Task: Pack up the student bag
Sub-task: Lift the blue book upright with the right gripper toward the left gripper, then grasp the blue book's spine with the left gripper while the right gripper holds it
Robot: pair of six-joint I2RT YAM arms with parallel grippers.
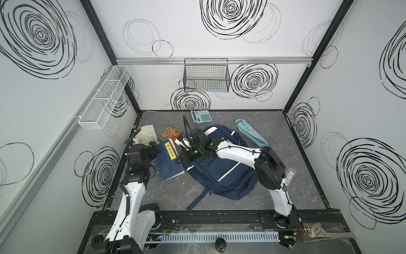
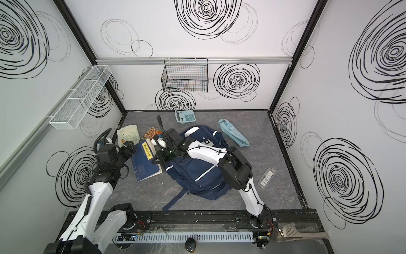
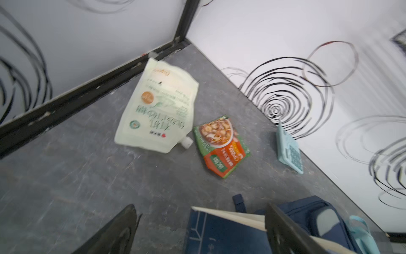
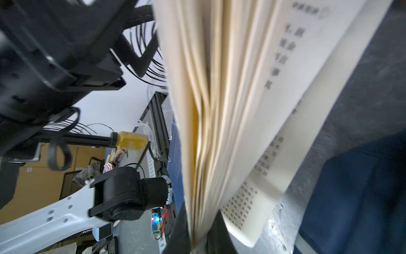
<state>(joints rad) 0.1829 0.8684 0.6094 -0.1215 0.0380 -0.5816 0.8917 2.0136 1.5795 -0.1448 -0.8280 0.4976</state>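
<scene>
Early stage, by the look of it: nothing shows inside the bag (image 1: 222,173) and every loose item is out on the desk (image 1: 285,193). That means pouch (image 1: 146,135), food packet (image 1: 170,133), calculator (image 1: 201,116), umbrella (image 1: 251,132) and a clear pack (image 2: 267,177) near the right wall. The book (image 1: 168,162) lies just left of the bag, touching or nearly touching its edge, and looks like the item in hand. The right tool (image 4: 198,244) reaches across the bag and is clamped on the book's page edge; in the right wrist view the pages fan out from between its fingers. The left tool (image 3: 200,206) has its fingers wide apart and holds nothing, hovering over the book's far corner. Left to do, as I judge it: get the book in, then the other items, then close up. Whether a zip is open I cannot tell, since the right arm covers the far part. The bag sits mid-desk, flat, front panel with stripes up. Its long axis runs far-to-near, with the near end skewed slightly right. The white-patch end points to the back wall, the other end to the robot, and a strap trails near-left.
</scene>
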